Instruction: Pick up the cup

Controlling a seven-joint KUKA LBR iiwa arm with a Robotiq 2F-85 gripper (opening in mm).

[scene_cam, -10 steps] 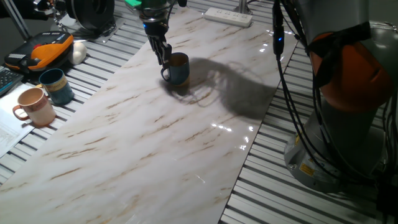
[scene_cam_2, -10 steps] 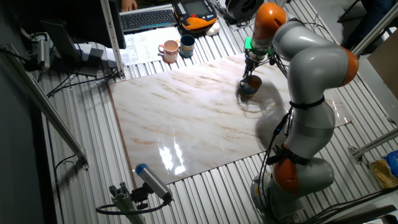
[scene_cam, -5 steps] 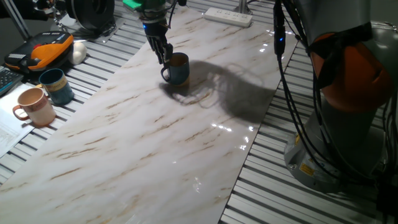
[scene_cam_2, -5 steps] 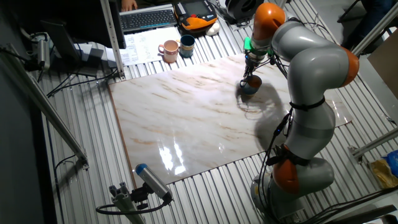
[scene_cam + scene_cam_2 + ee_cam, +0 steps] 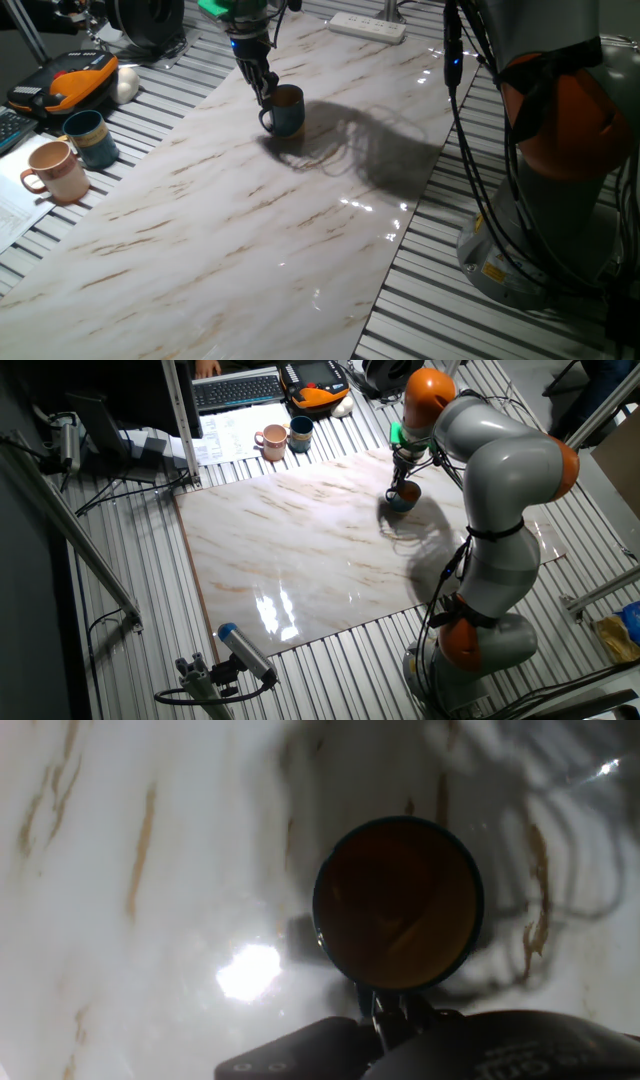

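Note:
The cup (image 5: 287,112) is a dark navy mug with an orange-tan inside. It is upright at the far side of the marble slab (image 5: 250,230), with its handle toward the front left. It also shows in the other fixed view (image 5: 404,499). My gripper (image 5: 264,92) comes down from above at the cup's left rim, with the jaws closed on the wall. In the hand view the cup (image 5: 400,905) is seen straight from above, and my gripper (image 5: 395,1010) pinches its rim at the bottom edge. I cannot tell whether the cup touches the slab.
A teal mug (image 5: 92,138) and a pinkish-tan mug (image 5: 58,170) stand off the slab at the left. An orange-black case (image 5: 75,82) lies behind them. A power strip (image 5: 367,26) lies at the far edge. The robot's base (image 5: 560,150) stands at the right.
The arm and the cup have barely shifted in the fixed views. The jaws have closed on the rim.

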